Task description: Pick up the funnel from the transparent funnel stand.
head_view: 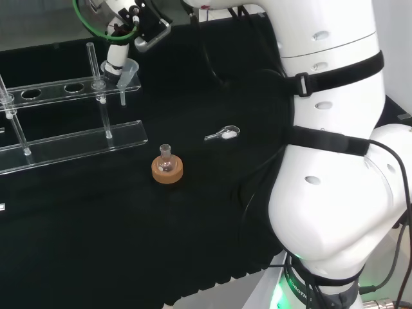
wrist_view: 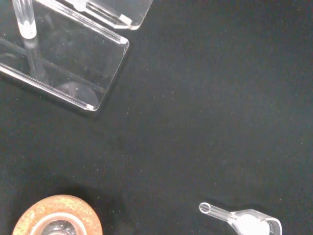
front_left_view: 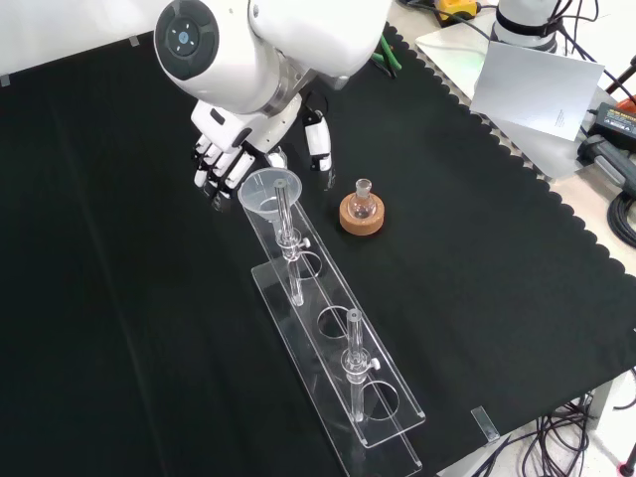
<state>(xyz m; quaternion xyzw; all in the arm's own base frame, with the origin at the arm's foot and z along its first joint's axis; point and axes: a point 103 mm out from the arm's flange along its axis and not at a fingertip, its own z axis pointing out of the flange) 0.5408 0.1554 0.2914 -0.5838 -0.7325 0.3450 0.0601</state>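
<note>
Black-and-white, the hand hangs under the arm's big white link in the front view, just behind the funnel, with its fingers pointing down and only slightly bent beside the funnel's rim and the thumb standing apart on the other side; whether any of them touch the funnel I cannot tell, and nothing is plainly clasped. Beneath everything lies the counter under its black cloth. On it stands the transparent funnel stand, a long clear base with a raised shelf pierced by round holes and carried on upright posts. The funnel sits at the stand's end nearest the hand, its wide mouth above the shelf and its stem going down through the end hole; in the head view that is the stand's right-hand end. Near that end, apart from the stand, a small round flask stands upright on a cork ring. Smallest is a little clear scoop with something white in its bowl, lying flat on the cloth to the right of the flask in the head view.
</note>
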